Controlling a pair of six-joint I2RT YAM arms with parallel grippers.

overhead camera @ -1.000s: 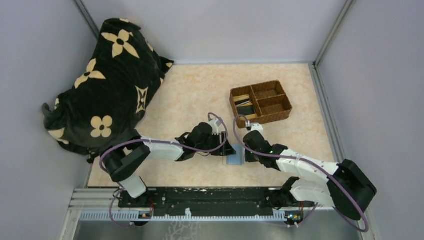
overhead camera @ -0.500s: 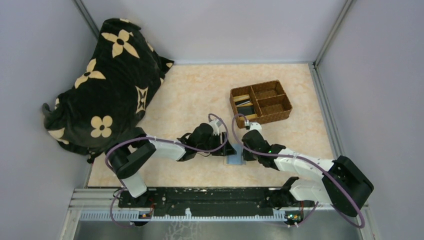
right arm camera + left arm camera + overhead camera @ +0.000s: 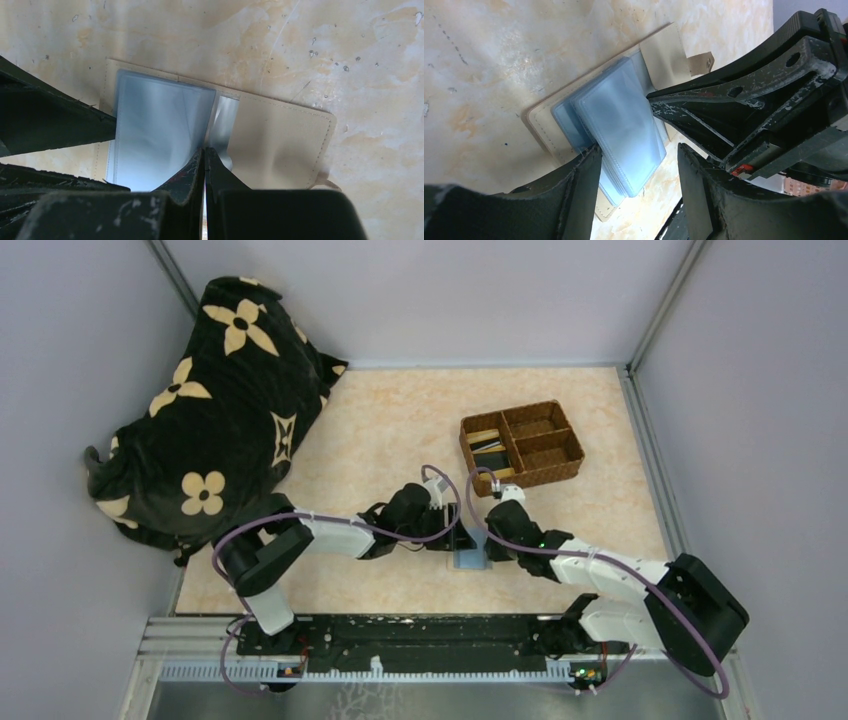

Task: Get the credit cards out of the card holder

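On the marbled surface (image 3: 400, 430) I see my left end effector (image 3: 638, 148), jaws apart, astride the blue-grey leaves, and my right end effector (image 3: 205, 150), closed, tips at the fold, of the card holder (image 3: 280, 145) lying unfolded toward the near edge.

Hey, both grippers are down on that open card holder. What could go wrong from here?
The left gripper stands open around the blue-grey sleeves; closing could pinch plastic rather than a card and drag the whole card holder. The shut right gripper sits very near it; they may collide.
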